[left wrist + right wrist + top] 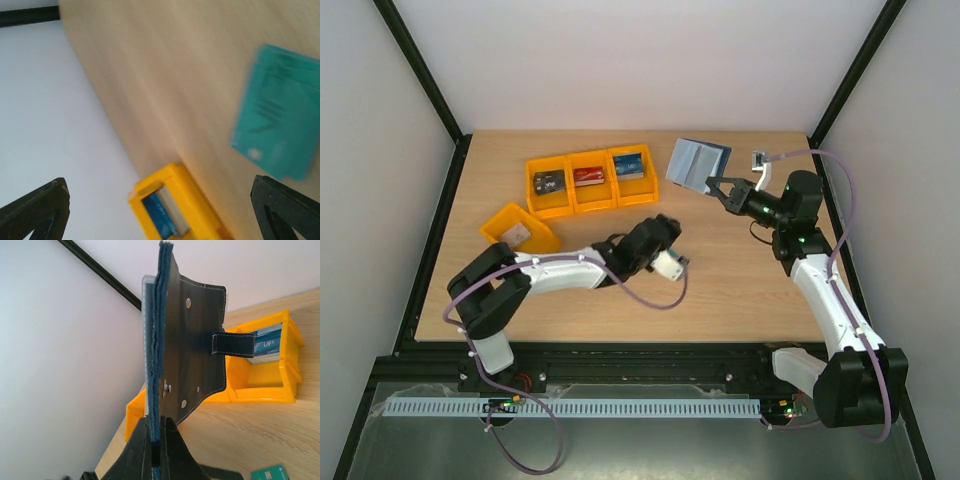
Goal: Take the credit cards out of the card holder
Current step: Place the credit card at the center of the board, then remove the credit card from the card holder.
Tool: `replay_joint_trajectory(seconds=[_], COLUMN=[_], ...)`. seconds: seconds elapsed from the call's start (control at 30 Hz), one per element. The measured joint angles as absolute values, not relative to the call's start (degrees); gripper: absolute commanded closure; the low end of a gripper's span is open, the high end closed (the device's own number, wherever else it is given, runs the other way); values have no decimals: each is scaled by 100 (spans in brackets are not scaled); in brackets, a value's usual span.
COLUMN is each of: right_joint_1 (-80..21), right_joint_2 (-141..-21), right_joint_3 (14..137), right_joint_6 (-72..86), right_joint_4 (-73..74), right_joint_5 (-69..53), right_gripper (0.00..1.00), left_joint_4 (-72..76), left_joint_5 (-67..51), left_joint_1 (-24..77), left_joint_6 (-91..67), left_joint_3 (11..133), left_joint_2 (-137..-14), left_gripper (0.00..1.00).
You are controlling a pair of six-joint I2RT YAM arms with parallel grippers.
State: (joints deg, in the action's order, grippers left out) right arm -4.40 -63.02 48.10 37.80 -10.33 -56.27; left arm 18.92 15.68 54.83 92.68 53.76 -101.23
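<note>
The right gripper (158, 426) has its two fingers pressed together on the lower edge of the holder (192, 345), which stands upright out of them, above the table (740, 290). The dark outer cover is turned to the right of the wrist view, and the tab (234, 345) sticks out sideways from it. The pale sleeves are on the other side. From above they show as a blue-grey sheet just ahead of the fingertips. Whether any card sits in the sleeves cannot be told.

Beyond the holder, off to this gripper's left, three orange bins (592, 205) stand in a row, touching one another. The one nearest the gripper holds a blue card (629, 166), the middle one a red card (588, 176), and the farthest a dark card (550, 182). A fourth bin (500, 222) stands apart from the row, beside the left arm, with a pale card (520, 234) in it.

The left gripper (158, 179) is spread wide and grips nothing. It hovers over the middle of the table, well apart from the right gripper. Its view is blurred. Ahead of it, towards the right of that view, a teal card (277, 130) lies flat on the wood. Straight ahead between its fingers is the bin with the blue card.
</note>
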Motion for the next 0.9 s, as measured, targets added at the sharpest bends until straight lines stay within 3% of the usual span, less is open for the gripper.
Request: replay_joint_trajectory(seconds=[0.2,0.37,0.47,0.6,0.73,0.9], right_joint_1=[-440,-443,-506,-762,-1286,-1951], right_joint_2=[-6300,-6278,-6176,-6066,-6053,-6110], right_joint_3=[4984,5227,5225,5223,5151,4978], right_joint_6=[3422,3059,2893,2803,2867,3168], right_joint_4=[-613,-344,-193,-178,-381,-1009], right_joint_5=[-5767,-6147,-6335,-6493,-6617,-6652], right_gripper=[98,98,98,98,98,98], left_joint_4=[-1848,-4051,-4801,-4858,-3959,-3048], left_joint_5=[1046,-307,-1369,-2908,-4556,-6139], left_joint_1=[5605,5358,4628,3028,1610,1459], left_joint_6=[6803,5203,4407,3310,1911,635], left_joint_3=[8130,8477,8497,8582,8342,7915], left_joint_2=[-9769,-8962,-8812,-8720,-8455,-8307], left_gripper=[1,1,1,1,1,1])
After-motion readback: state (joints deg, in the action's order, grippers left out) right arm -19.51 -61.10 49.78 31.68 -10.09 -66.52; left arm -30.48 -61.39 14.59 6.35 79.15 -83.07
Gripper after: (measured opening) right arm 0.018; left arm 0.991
